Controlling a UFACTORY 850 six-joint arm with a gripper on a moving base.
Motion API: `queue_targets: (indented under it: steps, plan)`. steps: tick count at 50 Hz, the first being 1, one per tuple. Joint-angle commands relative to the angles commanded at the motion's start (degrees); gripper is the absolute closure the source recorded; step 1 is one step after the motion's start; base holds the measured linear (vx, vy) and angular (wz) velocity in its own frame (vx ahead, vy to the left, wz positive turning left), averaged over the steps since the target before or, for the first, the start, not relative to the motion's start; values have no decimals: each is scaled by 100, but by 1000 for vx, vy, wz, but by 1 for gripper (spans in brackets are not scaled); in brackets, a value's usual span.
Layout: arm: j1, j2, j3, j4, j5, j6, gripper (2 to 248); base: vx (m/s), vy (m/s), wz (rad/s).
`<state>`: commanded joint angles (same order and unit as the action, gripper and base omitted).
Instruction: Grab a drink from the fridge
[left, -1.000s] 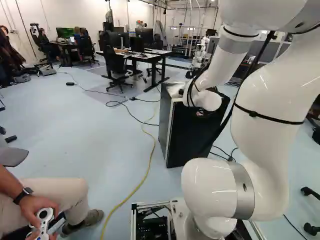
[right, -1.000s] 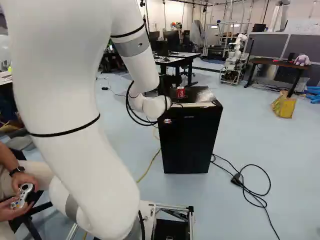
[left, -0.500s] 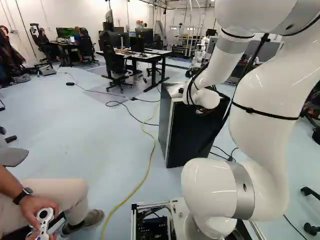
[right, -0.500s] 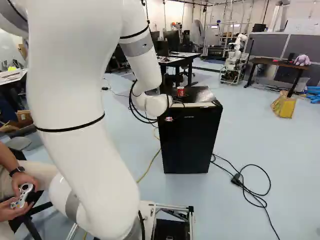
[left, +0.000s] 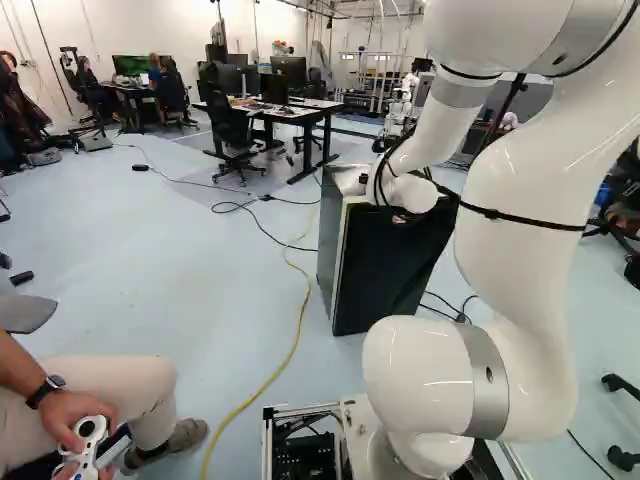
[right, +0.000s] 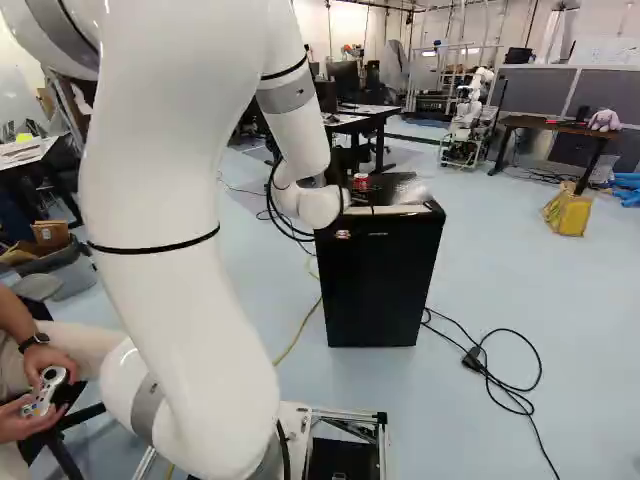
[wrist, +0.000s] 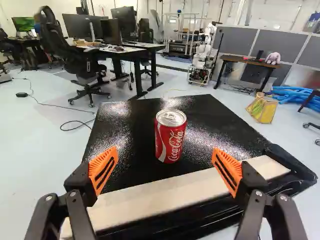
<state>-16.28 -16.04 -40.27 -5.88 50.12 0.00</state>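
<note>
hand (right: 352, 208) spread, gripping nothing. red can (wrist: 170, 136) upright on top of the black fridge (right: 380, 285), ahead of the gap between the fingers, clear of both pads (wrist: 103, 169).

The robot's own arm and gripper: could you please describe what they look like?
The glossy white arm of thick, rounded segments has smooth grey bands near its joints. Thin black straps wrap around it, and slim black cables loop near the wrist. The black two-fingered gripper has angular linkages with silver-coloured bolts and bright orange, slotted pads.
</note>
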Motion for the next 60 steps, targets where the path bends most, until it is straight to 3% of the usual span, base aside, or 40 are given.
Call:
queue_targets:
  steps: [35, 60]
  plan:
    - [76, -559, -676, 146, -70, 0, 3, 0, 0, 0]
    - [50, -713, -868, 261, -179, 0, 3, 0, 0, 0]
